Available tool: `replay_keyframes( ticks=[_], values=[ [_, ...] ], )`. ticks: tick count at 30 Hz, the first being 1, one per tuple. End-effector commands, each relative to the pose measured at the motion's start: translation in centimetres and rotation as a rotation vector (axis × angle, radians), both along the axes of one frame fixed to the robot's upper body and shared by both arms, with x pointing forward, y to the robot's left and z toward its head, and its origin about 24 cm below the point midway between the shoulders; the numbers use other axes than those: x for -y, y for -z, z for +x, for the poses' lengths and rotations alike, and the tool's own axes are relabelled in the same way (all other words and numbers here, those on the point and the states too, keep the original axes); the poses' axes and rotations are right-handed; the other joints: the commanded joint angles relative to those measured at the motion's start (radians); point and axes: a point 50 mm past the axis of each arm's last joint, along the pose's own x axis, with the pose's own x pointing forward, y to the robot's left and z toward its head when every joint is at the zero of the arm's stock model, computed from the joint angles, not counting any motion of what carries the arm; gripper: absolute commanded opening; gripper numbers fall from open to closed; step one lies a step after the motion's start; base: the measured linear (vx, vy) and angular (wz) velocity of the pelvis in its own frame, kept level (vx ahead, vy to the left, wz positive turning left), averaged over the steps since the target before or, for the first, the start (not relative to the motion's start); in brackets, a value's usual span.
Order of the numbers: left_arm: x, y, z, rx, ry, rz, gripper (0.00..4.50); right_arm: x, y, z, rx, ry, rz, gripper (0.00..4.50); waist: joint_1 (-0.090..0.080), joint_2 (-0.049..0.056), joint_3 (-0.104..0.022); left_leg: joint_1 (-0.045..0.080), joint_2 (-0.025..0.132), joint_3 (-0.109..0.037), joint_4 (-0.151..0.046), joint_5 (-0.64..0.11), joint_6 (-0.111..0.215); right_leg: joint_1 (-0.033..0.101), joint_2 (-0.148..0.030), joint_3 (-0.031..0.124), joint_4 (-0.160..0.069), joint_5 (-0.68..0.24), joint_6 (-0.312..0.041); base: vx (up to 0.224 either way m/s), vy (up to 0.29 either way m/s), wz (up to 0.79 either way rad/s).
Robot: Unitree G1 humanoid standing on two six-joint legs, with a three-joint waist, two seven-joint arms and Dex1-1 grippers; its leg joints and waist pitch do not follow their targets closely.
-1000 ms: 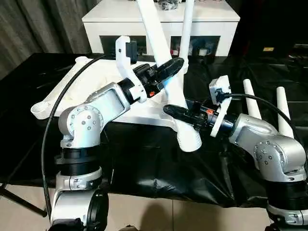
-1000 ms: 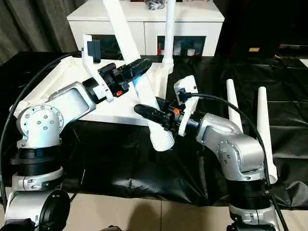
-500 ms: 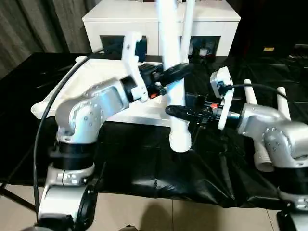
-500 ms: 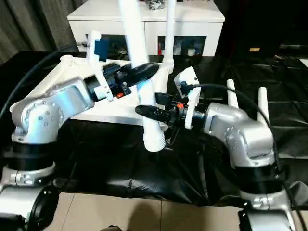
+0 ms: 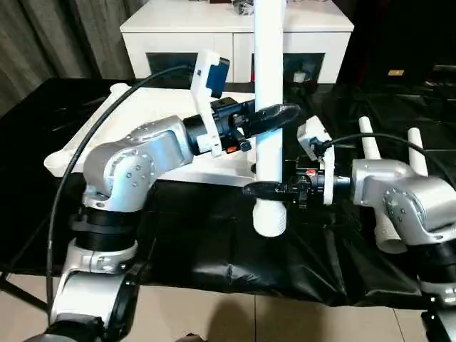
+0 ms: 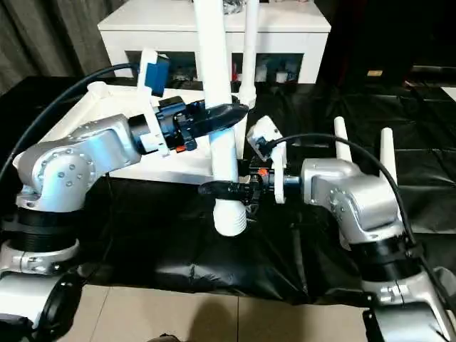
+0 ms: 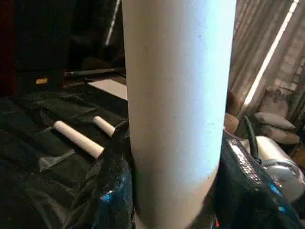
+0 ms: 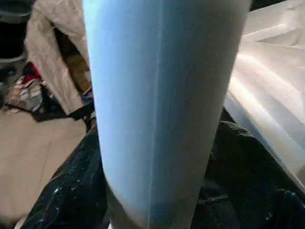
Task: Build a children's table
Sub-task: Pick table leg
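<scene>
The children's table top (image 5: 135,114) lies upside down on the black cloth, with one white leg (image 6: 248,43) standing up at its far corner. A second long white leg (image 5: 268,71) hangs upright in front of the top's near edge. My left gripper (image 5: 274,114) is shut on its middle, and the black fingers (image 7: 107,186) press both its sides. My right gripper (image 5: 269,189) reaches in from the right, just above the leg's wide lower end (image 5: 271,217). Its jaws stand open on either side of the leg (image 8: 157,95).
Two loose white legs (image 5: 369,139) (image 5: 415,146) lie on the cloth behind my right arm. A white cabinet (image 5: 178,32) with dark glass doors stands behind the table top. Black cloth (image 5: 214,242) covers the surface down to its front edge, with tiled floor below.
The held leg has swung from a tilt to upright and moved a little right with my left gripper. My right gripper has opened its jaws at the leg's lower part.
</scene>
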Motion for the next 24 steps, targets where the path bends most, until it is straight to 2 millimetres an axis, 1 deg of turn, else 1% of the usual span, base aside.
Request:
replay_keyframes(
  ticks=[1,5,6,9,10,12,18,19,21,22,23,24],
  values=[
    [0.31,-0.57,-0.53,0.037,0.041,0.009,1.8,0.01,-0.34,0.14,0.009,-0.019,-0.002,3.19,0.001,-0.021,-0.069,0.024,0.099,-0.042,-0.056,-0.056,0.088,0.046,-0.106,0.059,-0.069,0.037,-0.272,0.0,0.0,0.0],
    [0.28,-0.46,-0.54,0.037,0.049,0.013,1.8,0.06,-0.31,0.17,0.008,-0.031,-0.009,3.19,0.002,-0.022,-0.07,0.024,0.098,-0.041,-0.055,-0.061,0.086,0.047,-0.106,0.058,-0.069,0.032,-0.277,0.0,0.0,0.0],
    [0.26,-0.44,-0.53,0.037,0.051,0.013,1.79,0.06,-0.31,0.18,0.007,-0.036,-0.01,3.03,0.002,-0.022,-0.07,0.024,0.099,-0.041,-0.055,-0.061,0.085,0.047,-0.107,0.058,-0.069,0.031,-0.277,0.0,0.0,0.0],
    [0.22,-0.42,-0.53,0.038,0.057,0.015,1.79,0.11,-0.35,0.11,0.001,-0.057,-0.013,2.74,0.002,-0.022,-0.071,0.024,0.099,-0.041,-0.053,-0.056,0.088,0.047,-0.106,0.058,-0.067,0.039,-0.276,0.0,0.0,0.0],
    [0.2,-0.42,-0.53,0.038,0.057,0.015,1.79,0.15,-0.37,0.01,-0.004,-0.068,-0.014,2.68,0.002,-0.021,-0.071,0.024,0.099,-0.041,-0.053,-0.054,0.09,0.047,-0.107,0.058,-0.067,0.043,-0.277,0.0,0.0,0.0],
    [0.16,-0.42,-0.49,0.04,0.055,0.015,1.79,0.24,-0.38,-0.13,-0.01,-0.082,-0.015,2.65,0.002,-0.023,-0.07,0.023,0.099,-0.041,-0.053,-0.057,0.091,0.048,-0.107,0.058,-0.067,0.037,-0.278,0.0,0.0,0.0],
    [0.01,-0.42,-0.35,0.039,0.046,0.013,1.79,0.32,-0.39,-0.19,-0.004,-0.082,-0.012,2.65,0.003,-0.022,-0.071,0.024,0.098,-0.041,-0.051,-0.052,0.093,0.047,-0.107,0.058,-0.066,0.041,-0.28,0.0,0.0,0.0],
    [-0.08,-0.44,-0.29,0.038,0.041,0.011,1.79,0.34,-0.45,-0.24,-0.011,-0.08,0.002,2.92,0.003,-0.022,-0.071,0.024,0.098,-0.041,-0.051,-0.052,0.093,0.046,-0.106,0.057,-0.066,0.041,-0.28,0.0,0.0,0.0],
    [-0.1,-0.45,-0.29,0.038,0.041,0.011,1.79,0.35,-0.48,-0.26,-0.014,-0.08,0.007,2.99,0.003,-0.021,-0.072,0.024,0.098,-0.041,-0.051,-0.051,0.093,0.047,-0.106,0.058,-0.066,0.045,-0.281,0.0,0.0,0.0],
    [-0.11,-0.47,-0.29,0.038,0.041,0.009,1.79,0.37,-0.49,-0.29,-0.013,-0.079,0.011,3.18,0.003,-0.022,-0.073,0.024,0.098,-0.041,-0.05,-0.047,0.094,0.047,-0.107,0.057,-0.065,0.05,-0.281,0.0,0.0,0.0],
    [-0.1,-0.48,-0.29,0.038,0.042,0.009,1.79,0.38,-0.49,-0.3,-0.012,-0.078,0.012,3.18,0.003,-0.022,-0.072,0.023,0.098,-0.041,-0.05,-0.047,0.095,0.047,-0.106,0.057,-0.065,0.051,-0.281,0.0,0.0,0.0],
    [-0.12,-0.5,-0.29,0.038,0.042,0.008,1.79,0.38,-0.49,-0.29,-0.008,-0.075,0.012,3.18,0.004,-0.017,-0.072,0.024,0.098,-0.042,-0.05,-0.046,0.095,0.046,-0.106,0.057,-0.064,0.051,-0.282,0.0,0.0,0.0]
  ],
)
